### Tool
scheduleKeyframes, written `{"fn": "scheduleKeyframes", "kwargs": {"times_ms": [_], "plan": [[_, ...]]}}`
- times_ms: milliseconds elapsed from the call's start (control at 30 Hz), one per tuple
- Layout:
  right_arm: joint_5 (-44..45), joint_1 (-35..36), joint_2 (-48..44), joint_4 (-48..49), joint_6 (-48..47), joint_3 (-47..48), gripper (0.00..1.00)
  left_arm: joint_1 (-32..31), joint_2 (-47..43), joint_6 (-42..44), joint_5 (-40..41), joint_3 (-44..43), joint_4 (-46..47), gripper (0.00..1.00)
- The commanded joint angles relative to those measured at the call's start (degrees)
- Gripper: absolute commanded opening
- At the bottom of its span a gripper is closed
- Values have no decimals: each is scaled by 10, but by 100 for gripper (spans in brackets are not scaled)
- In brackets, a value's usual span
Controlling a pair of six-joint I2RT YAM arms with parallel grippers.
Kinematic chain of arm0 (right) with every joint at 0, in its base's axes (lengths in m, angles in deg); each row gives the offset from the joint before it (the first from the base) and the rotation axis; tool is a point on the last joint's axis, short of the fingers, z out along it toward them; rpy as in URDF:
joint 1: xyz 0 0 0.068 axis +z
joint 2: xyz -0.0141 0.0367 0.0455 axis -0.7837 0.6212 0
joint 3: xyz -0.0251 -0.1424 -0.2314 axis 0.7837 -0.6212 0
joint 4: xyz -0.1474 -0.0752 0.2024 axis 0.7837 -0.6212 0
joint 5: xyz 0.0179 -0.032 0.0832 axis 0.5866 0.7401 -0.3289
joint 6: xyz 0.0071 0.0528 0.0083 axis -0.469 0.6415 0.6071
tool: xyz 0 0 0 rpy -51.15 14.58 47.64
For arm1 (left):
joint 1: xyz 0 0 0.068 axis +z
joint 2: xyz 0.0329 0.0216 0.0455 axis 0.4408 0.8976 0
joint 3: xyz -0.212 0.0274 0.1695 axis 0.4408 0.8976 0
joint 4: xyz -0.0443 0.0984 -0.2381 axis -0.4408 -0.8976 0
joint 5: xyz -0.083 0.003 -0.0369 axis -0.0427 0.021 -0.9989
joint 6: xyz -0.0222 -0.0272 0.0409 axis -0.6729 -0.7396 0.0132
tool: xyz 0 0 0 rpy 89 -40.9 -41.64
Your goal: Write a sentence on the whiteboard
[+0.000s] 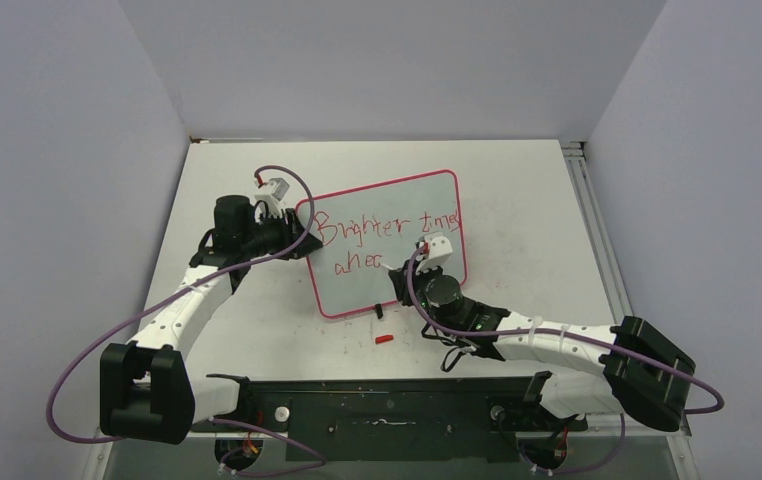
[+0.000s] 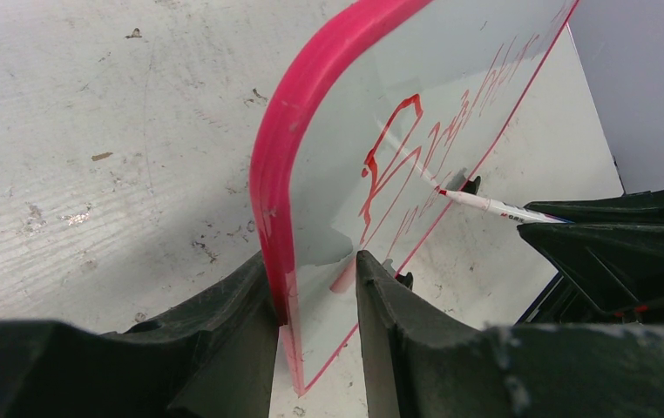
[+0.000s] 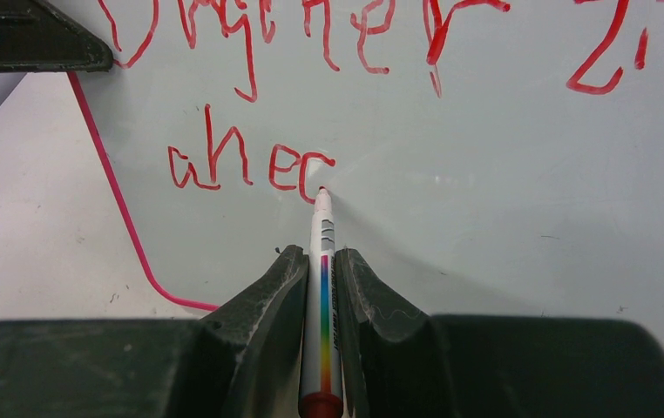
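Note:
The whiteboard (image 1: 357,292) stands tilted up mid-table with its pink-red frame (image 2: 276,157). The sentence (image 1: 377,228) in red reads "Brighter times" on the first line and "ahec" (image 3: 250,165) on the second. My left gripper (image 1: 302,243) is shut on the board's left edge, its jaws either side of the frame (image 2: 315,270). My right gripper (image 1: 397,277) is shut on a white marker (image 3: 322,261) with a rainbow stripe. The marker's red tip touches the board at the end of the "c". The marker also shows in the left wrist view (image 2: 485,205).
A small red marker cap (image 1: 384,339) lies on the table just in front of the board's near edge. Purple cables loop off both arms. The table surface (image 2: 93,131) is scuffed and speckled. Grey walls enclose the table on three sides.

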Motion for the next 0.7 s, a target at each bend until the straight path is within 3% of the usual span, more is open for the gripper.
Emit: {"fn": "scheduleKeyframes", "kwargs": {"times_ms": [0,667], "plan": [[26,-12,0,42,-18,27,5,1,-10,-3,-21,-23,19,34],[10,-17,-2,31,-7,15,5,1,-9,-2,-21,-23,18,34]]}}
